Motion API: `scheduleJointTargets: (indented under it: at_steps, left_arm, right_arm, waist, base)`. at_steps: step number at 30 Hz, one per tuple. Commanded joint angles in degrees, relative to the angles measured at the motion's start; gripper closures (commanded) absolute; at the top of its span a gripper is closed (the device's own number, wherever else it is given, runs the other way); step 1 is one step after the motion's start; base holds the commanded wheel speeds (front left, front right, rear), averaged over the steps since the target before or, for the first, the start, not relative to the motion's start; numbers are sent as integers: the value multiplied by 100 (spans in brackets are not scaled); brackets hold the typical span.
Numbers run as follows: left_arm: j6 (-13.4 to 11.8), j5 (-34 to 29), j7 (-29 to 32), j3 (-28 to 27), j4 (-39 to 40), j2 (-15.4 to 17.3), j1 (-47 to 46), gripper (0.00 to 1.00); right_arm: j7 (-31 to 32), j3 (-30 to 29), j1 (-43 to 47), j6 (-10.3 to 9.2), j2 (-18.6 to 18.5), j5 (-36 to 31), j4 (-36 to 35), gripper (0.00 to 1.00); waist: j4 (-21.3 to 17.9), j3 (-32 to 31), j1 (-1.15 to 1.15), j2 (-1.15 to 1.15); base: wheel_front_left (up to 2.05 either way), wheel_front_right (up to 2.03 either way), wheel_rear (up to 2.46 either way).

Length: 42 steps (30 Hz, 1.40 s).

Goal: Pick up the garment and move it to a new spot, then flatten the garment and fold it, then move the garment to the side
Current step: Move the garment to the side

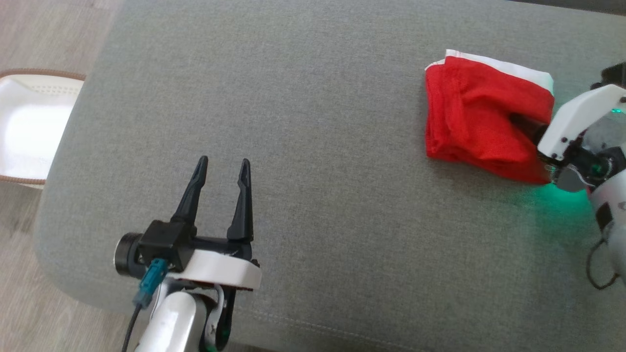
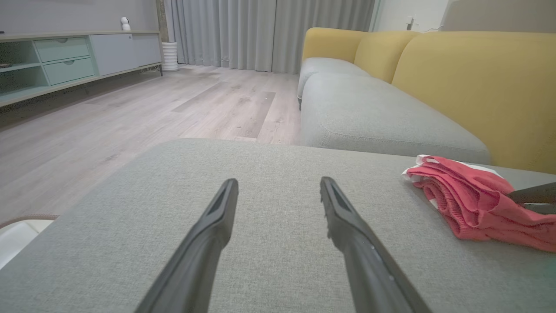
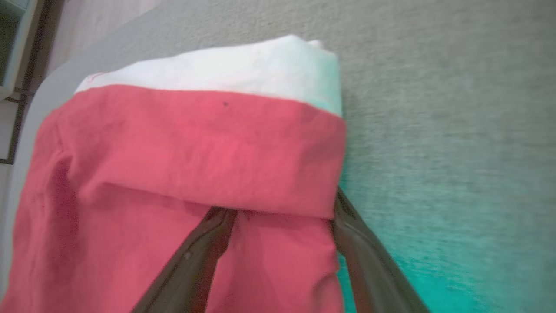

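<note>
A folded red garment [image 1: 469, 112] with a white layer underneath lies at the right side of the grey cushion [image 1: 313, 98]. My right gripper [image 1: 533, 134] reaches into it from the right. In the right wrist view its two fingers stand apart, open, and the gripper [image 3: 280, 215] has its tips hidden under a fold of the red garment [image 3: 195, 143]. My left gripper [image 1: 223, 161] hovers open over the bare cushion at the lower left, far from the cloth. In the left wrist view that gripper [image 2: 279, 181] holds nothing, and the garment [image 2: 469, 195] lies off to its right.
A white basket [image 1: 24, 127] with a brown rim stands on the wooden floor past the cushion's left edge. A yellow-backed sofa [image 2: 469, 78] with grey seats stands beyond the cushion, and a low cabinet [image 2: 65, 61] lines the far wall. Green light glows on the fabric near my right wrist.
</note>
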State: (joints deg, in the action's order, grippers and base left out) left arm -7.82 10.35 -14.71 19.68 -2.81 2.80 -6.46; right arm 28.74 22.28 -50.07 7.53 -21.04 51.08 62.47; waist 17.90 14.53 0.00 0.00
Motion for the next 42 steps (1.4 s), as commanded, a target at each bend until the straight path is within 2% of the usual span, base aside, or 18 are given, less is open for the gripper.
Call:
scheduleJointTargets:
  at_steps: [1, 2, 4, 5, 9, 12, 17, 27, 35, 42]
  left_arm:
    - [-43, 52, -29, -169, 212, 8, -184, 0]
    - [-44, 56, -29, -164, 210, 8, -180, 0]
    - [-41, 54, -29, -157, 205, 8, -184, 0]
    - [-37, 50, -29, -158, 202, 8, -191, 0]
    - [22, -10, -29, -193, 177, 8, -229, 0]
    - [100, -73, -29, -231, 153, 8, -233, 0]
    - [383, -154, -29, -194, 36, 8, -281, 0]
    - [982, -210, -29, 117, -397, 8, -524, 0]
    - [1076, -192, -29, 335, -607, 8, -681, 0]
    - [1076, -223, -29, 594, -765, 8, -902, 0]
  right_arm:
    - [112, 163, 174, -4, 136, 135, -58, 0]
    - [102, 182, 193, -4, 136, 182, -83, 0]
    - [-108, 231, 208, -4, 122, 213, -161, 81]
    - [-251, 248, 201, -4, 117, 219, -186, 100]
    - [-932, 361, 104, -4, 104, 192, -329, 100]
    - [-1199, 496, 57, -4, 157, 235, -410, 100]
    - [-1202, 812, 28, -4, 244, 403, -589, 100]
    - [-1177, 1541, -69, -4, 83, 719, -1129, 100]
    - [-1347, 1889, -127, -4, -89, 1016, -1361, 100]
    - [-1573, 2508, -378, -4, -649, 1076, -1820, 100]
  waist:
    - [-2, -5, 0, 0]
    - [-10, -11, 0, 0]
    - [-57, -38, 0, 0]
    - [-90, -54, 0, 0]
    - [-320, -176, 0, 0]
    - [-616, -320, 0, 0]
    - [-1299, -528, 0, 0]
    - [-2635, -585, 0, 0]
    - [-3158, -476, 0, 0]
    - [-3128, -121, 0, 0]
  base:
    - [0, 0, 0]
    - [0, 0, 0]
    - [0, 0, 0]
    - [0, 0, 0]
    - [0, 0, 0]
    - [0, 0, 0]
    - [0, 0, 0]
    - [0, 0, 0]
    - [0, 0, 0]
    - [0, 0, 0]
